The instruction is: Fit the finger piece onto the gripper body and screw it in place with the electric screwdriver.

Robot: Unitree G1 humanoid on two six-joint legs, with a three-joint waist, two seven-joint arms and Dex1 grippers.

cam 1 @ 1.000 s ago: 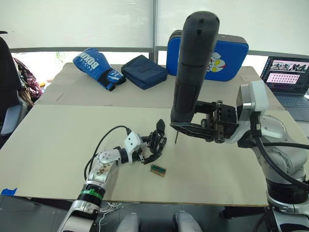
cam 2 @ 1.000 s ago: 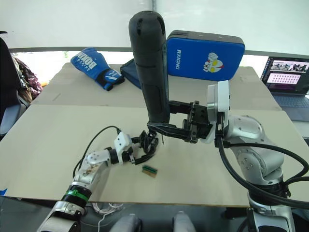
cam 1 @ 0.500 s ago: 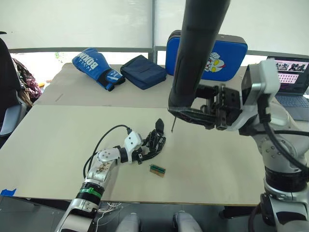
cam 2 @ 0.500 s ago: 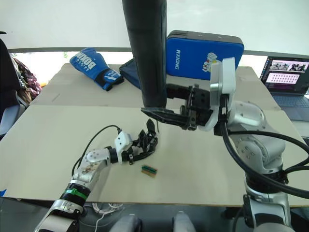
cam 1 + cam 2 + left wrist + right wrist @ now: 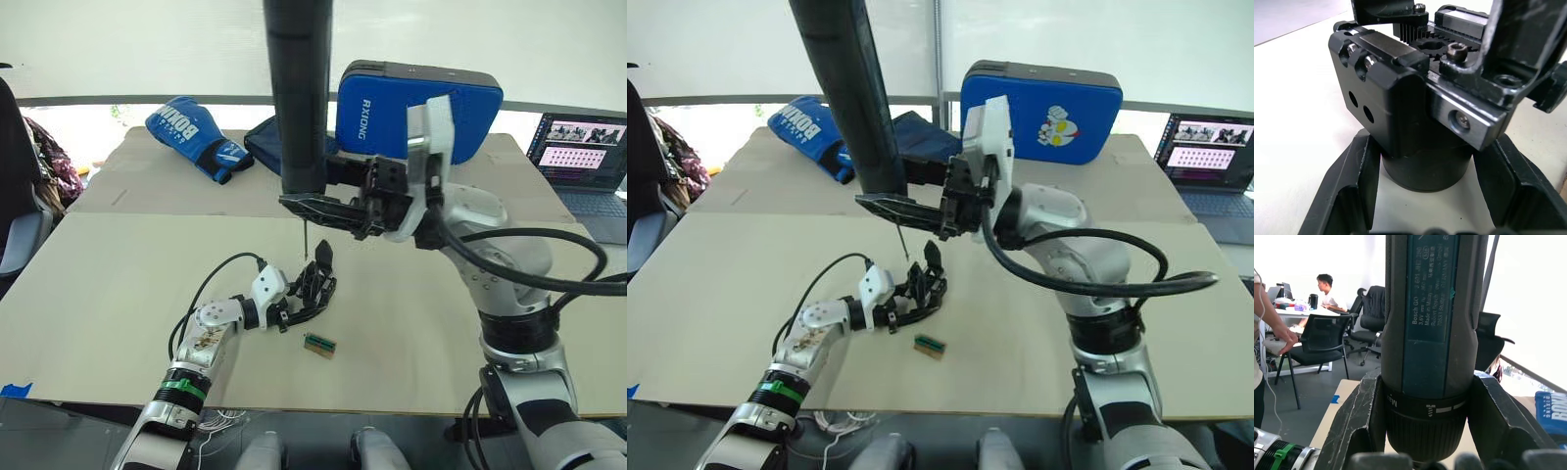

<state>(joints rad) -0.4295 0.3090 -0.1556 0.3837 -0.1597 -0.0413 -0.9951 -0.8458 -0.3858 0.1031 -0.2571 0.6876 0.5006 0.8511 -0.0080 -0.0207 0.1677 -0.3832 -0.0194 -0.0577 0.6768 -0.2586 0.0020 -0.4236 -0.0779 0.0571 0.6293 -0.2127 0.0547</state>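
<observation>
The gripper body (image 5: 312, 290), a small black block with metal details, rests on the table with my left gripper (image 5: 302, 299) shut around its round base (image 5: 1425, 171). A pointed black finger (image 5: 324, 257) sticks up from it; I cannot tell the finger piece apart from the body. My right gripper (image 5: 306, 204) is shut on the electric screwdriver (image 5: 299, 98), which it holds upright. The thin bit (image 5: 304, 238) hangs just above the body, beside the pointed finger. In the right wrist view, the fingers (image 5: 1359, 421) clamp the tool's collar (image 5: 1427, 406).
A tiny green-and-brown block (image 5: 320, 343) lies just in front of the gripper body. A blue boxing glove (image 5: 196, 132), a dark pouch (image 5: 260, 142) and a blue pad (image 5: 460, 98) sit at the back. A laptop (image 5: 586, 147) is far right.
My right arm has swung the screwdriver to the left, so its bit now hangs over the gripper body instead of to its right. The left gripper has stayed put.
</observation>
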